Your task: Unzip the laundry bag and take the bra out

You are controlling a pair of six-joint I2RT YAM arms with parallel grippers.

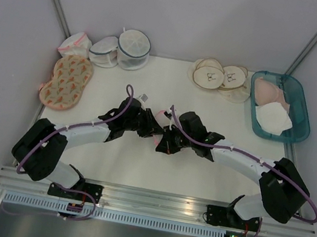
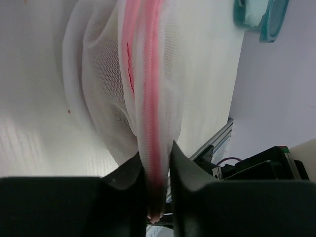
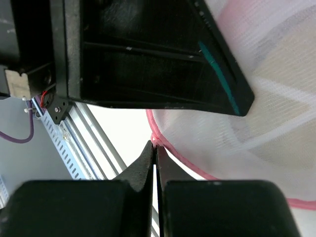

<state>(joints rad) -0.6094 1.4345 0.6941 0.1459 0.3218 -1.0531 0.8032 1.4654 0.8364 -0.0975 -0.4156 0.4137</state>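
Pink zipper rim (image 2: 148, 98) of the laundry bag (image 2: 98, 79) is pinched edge-on in the left gripper (image 2: 157, 160), jaws narrow, clamped on the ribbed tape. Right gripper (image 3: 154, 148) is closed to a sliver on the pink edging. Can't tell if that's the pull tab or bare tape.

Bag is held between both wrists, midway between the left and right edges of the bench (image 1: 169, 90), mostly hidden from above. Mesh is fine, white, slack and domed. Bra not clearly made out inside.

Risks:
- Pulling tape instead of the slider, so the zip won't run.
- The thin pinch slips off.
- Mesh snags in the teeth.
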